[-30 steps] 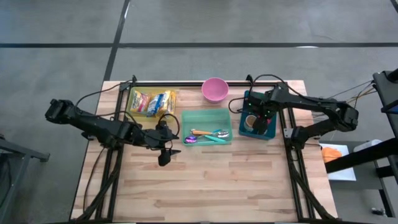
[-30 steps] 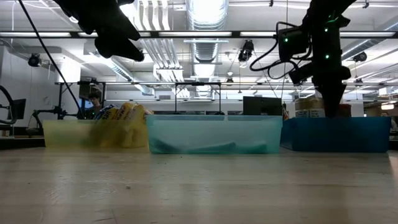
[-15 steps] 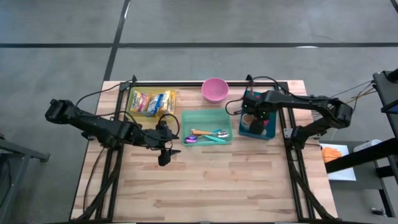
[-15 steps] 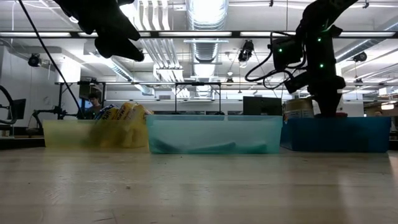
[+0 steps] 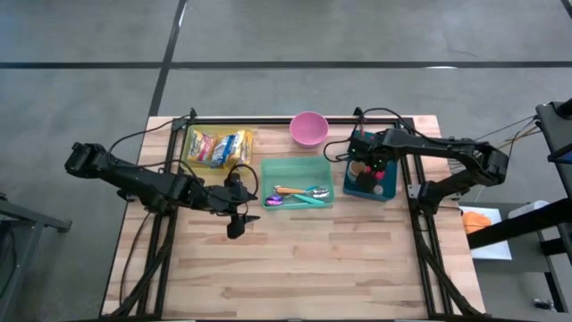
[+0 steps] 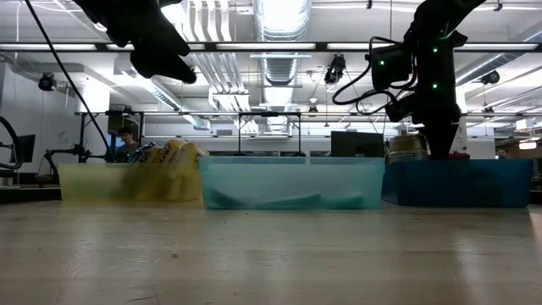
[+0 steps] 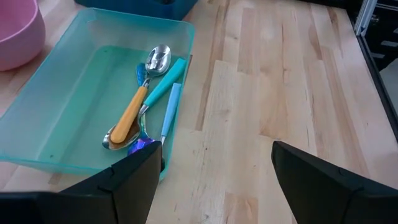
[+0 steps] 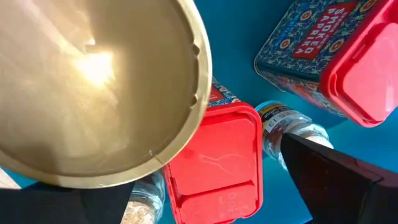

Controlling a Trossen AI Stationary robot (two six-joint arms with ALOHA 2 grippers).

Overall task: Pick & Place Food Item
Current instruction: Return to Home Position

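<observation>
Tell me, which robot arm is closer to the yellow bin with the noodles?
Left. The left gripper hovers close by the yellow bin; the right gripper is far off, over the blue bin.

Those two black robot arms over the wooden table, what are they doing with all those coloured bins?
Only the right arm is at work, picking and placing food at the blue bin. The right gripper, fingers open, hangs over the blue plastic bin, close above red-lidded seasoning cans and a gold-topped can. The left gripper, open and empty, hovers above the wooden table beside the green plastic bin, which holds coloured-handled spoons. Colourful noodle packs lie in the translucent yellow bin. A pink bowl stands near the far edge.
</observation>
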